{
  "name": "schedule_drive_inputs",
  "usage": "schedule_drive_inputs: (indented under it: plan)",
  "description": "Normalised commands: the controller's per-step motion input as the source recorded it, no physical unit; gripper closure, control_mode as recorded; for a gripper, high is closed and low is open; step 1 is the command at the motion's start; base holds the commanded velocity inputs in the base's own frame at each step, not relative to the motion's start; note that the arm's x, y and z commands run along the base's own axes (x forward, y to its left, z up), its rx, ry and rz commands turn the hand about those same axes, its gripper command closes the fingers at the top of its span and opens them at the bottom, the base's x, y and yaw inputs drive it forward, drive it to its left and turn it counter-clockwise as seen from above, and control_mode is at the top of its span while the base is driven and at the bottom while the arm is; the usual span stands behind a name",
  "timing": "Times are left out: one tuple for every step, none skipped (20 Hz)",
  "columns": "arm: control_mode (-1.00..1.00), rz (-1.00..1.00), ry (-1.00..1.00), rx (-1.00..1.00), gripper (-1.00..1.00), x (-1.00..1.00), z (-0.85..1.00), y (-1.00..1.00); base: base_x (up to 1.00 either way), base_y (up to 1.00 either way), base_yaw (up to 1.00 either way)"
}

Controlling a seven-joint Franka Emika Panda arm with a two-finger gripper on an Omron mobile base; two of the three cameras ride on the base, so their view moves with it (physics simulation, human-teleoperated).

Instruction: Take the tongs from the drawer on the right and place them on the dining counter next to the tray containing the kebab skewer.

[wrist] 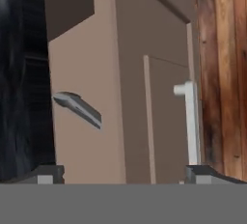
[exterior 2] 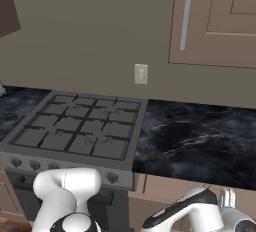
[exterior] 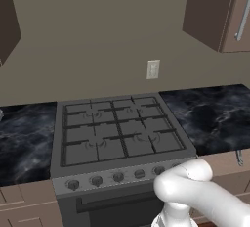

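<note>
The drawer (wrist: 82, 73) is open, its light-brown inside straight ahead in the hand view, which is rolled sideways. The slim silver tongs lie a short way beyond my gripper (wrist: 126, 175). The gripper is open, its two dark fingertips (wrist: 46, 174) wide apart with nothing between them. From the left base view the same drawer (exterior: 227, 165) sits under the black counter right of the stove, and it looks open. My white hand (exterior 2: 200, 211) hangs low in front of it. The tongs are in view. The dining counter, tray and kebab skewer are out of view.
A grey gas stove (exterior: 117, 133) stands in the middle, flanked by a narrow black marble counter (exterior 2: 200, 136). A cabinet door with a long white handle (wrist: 192, 121) is beside the drawer, with wooden floor (wrist: 222, 73) past it. Upper cabinets (exterior 2: 215, 21) hang above.
</note>
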Motion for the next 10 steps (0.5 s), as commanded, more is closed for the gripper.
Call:
schedule_drive_inputs:
  plan:
    - [-1.0, 0.03, 0.26, 0.0, -1.0, 0.28, 0.0, 0.0, 0.0, 0.0, 0.0]
    - [-1.0, 0.03, 0.26, 0.0, -1.0, 0.24, 0.0, 0.0, 0.0, 0.0, 0.0]
    - [-1.0, 0.03, 0.25, 0.0, -1.0, 0.2, 0.0, 0.0, 0.0, 0.0, 0.0]
    - [-1.0, 0.03, 0.24, 0.0, -1.0, 0.21, 0.0, 0.0, 0.0, 0.0, 0.0]
    - [-1.0, 0.03, 0.23, 0.0, -1.0, 0.19, 0.0, 0.0, 0.0, 0.0, 0.0]
    - [-1.0, 0.03, 0.21, 0.0, -1.0, 0.18, 0.0, 0.0, 0.0, 0.0, 0.0]
    - [-1.0, 0.03, 0.2, 0.0, -1.0, 0.24, -0.04, 0.0, 0.0, 0.0, 0.0]
    - [-1.0, 0.03, 0.22, 0.0, -1.0, 0.26, -0.04, 0.03, 0.0, 0.0, 0.0]
    - [-1.0, 0.03, 0.21, 0.0, -1.0, 0.22, -0.04, 0.01, 0.0, 0.0, 0.0]
    - [-1.0, 0.03, 0.22, 0.0, -1.0, 0.21, -0.04, 0.01, 0.0, 0.0, 0.0]
